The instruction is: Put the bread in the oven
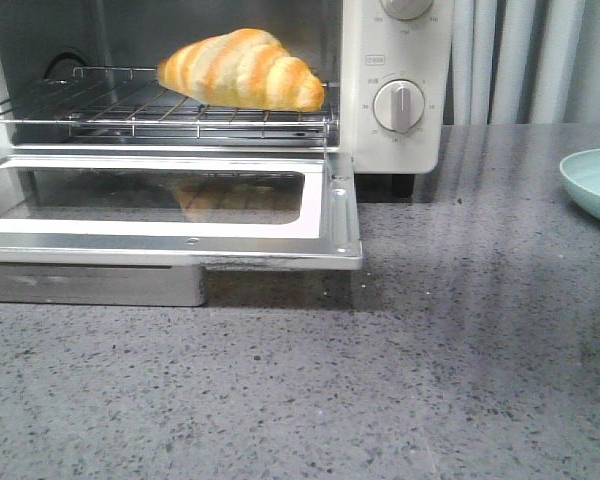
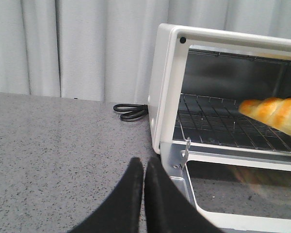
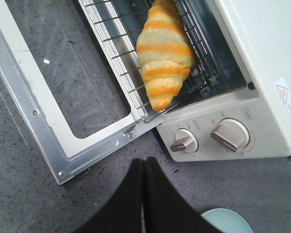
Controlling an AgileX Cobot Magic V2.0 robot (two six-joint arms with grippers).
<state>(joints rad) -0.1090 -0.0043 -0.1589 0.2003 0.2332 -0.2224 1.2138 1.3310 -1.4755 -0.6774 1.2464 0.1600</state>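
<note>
So the glossy golden-orange croissant-shaped bread with cream stripes (image 1: 242, 70) is sitting on the wire rack (image 1: 130, 108) inside the cream-white toaster oven with round dials (image 1: 395, 85), toward the dial side, one tapered end right at the rack's front edge. The glass-windowed door (image 1: 170, 205) is dropped flat open on the speckled grey countertop (image 1: 380, 380). My left gripper (image 2: 144, 167) has its black fingers pressed together with nothing in them, hanging just off the oven's outer front corner. My right gripper (image 3: 143, 167) is closed up and empty too, out in front of the dials, well clear of the bread. A pale teal plate (image 1: 595, 185) sits just beside my right fingers.
</note>
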